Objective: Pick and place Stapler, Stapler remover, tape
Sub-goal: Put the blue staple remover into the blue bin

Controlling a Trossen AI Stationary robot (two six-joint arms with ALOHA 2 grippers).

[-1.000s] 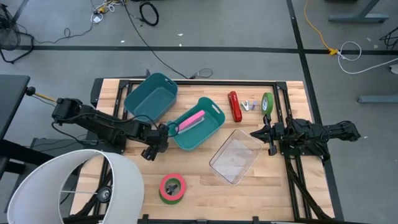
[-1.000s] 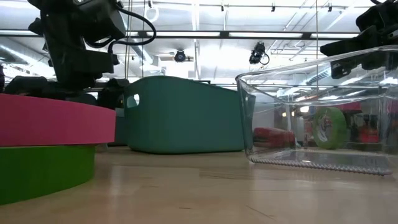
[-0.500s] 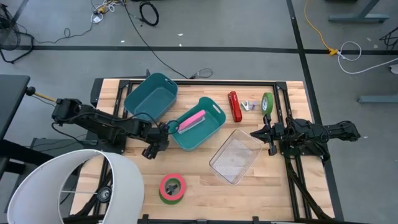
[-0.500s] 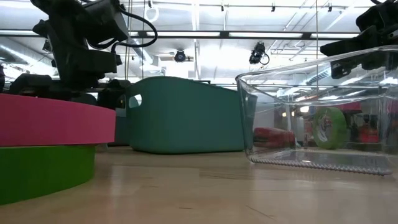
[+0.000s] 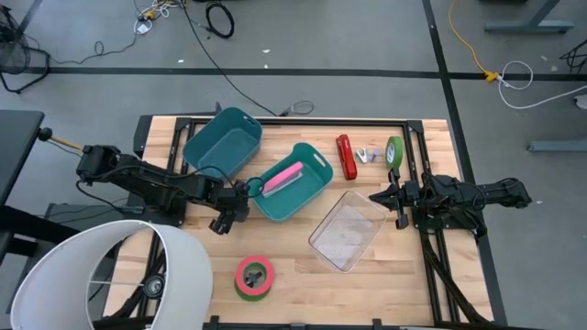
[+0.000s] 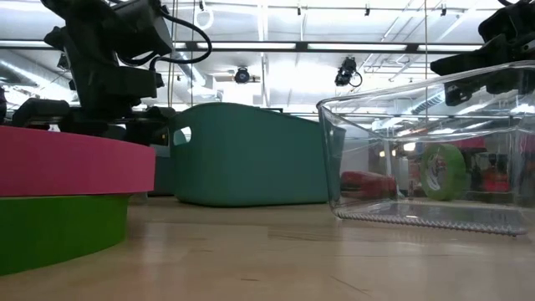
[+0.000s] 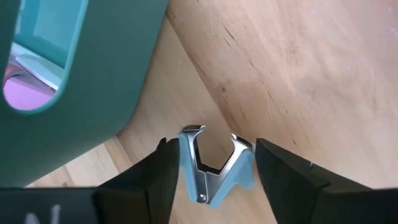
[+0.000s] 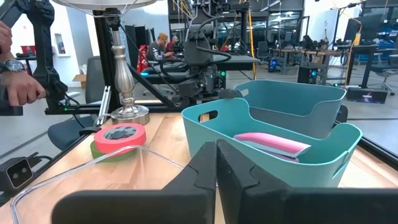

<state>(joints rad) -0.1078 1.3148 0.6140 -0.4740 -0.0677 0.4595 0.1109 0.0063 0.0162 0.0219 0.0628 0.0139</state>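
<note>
One staple remover [image 7: 214, 167] lies on the bare wood just beside the near corner of the teal bin [image 5: 292, 181] that holds a pink stapler [image 5: 282, 177]. The left gripper [image 7: 211, 171] hangs low over it at that corner, dark fingers [image 7: 160, 171] parted on either side, not yet clamped. The remover's claws point ahead past the fingertips, its hinge end toward the wrist, so its long axis runs between the fingers. The right gripper [image 5: 378, 197], pinched shut and empty, waits well beyond the bin's far side beside the clear tray [image 5: 348, 229]; the left arm is clearly nearer.
</note>
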